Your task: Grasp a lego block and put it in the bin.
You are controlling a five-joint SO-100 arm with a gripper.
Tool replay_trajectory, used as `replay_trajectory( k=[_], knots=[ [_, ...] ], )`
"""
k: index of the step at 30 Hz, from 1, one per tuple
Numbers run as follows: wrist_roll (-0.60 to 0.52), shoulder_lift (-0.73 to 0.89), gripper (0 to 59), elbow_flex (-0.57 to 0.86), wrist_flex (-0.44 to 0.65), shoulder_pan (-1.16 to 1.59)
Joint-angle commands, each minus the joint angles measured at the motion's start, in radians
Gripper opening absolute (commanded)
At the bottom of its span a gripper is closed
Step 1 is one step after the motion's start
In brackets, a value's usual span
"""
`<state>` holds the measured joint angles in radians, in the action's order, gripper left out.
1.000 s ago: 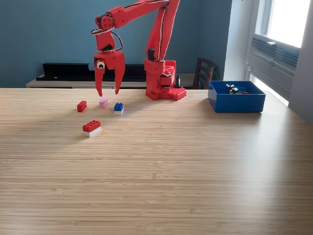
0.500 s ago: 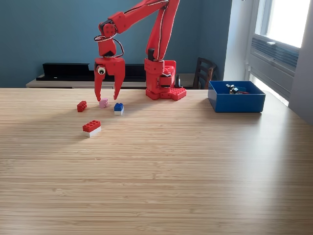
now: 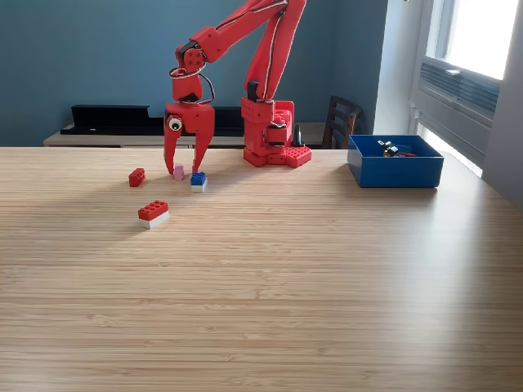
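Note:
Several lego blocks lie on the wooden table at the exterior view's left: a small red one [image 3: 136, 176], a pink one [image 3: 178, 171], a blue-on-white one [image 3: 198, 181] and a red-on-white one [image 3: 153, 214]. My red gripper [image 3: 183, 170] points straight down, open, its fingers straddling the pink block with the tips close to the table. One fingertip stands just behind the blue block. The blue bin [image 3: 395, 160] sits at the right with small dark and red pieces inside.
The arm's red base [image 3: 275, 135] stands at the table's back edge. A dark chair [image 3: 341, 122] is behind the table, and a black shelf unit [image 3: 110, 118] runs along the blue wall. A window is at far right.
The gripper has shifted to the exterior view's right and dropped lower, from above the blocks to around the pink block. The pink block has turned and shifted slightly right; the other blocks and bin have not moved.

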<state>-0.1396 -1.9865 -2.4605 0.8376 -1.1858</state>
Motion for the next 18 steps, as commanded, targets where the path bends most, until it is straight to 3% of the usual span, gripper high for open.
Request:
replay_trajectory(
  k=[1,5,10,18],
  knots=[
    [-0.012,-0.005,14.2,-0.005,-0.046,0.006],
    [-0.032,-0.005,12.2,-0.020,-0.078,0.009],
    [-0.058,-0.005,0.1,-0.046,-0.120,0.014],
    [-0.089,-0.005,0.0,-0.014,-0.123,0.031]
  ],
)
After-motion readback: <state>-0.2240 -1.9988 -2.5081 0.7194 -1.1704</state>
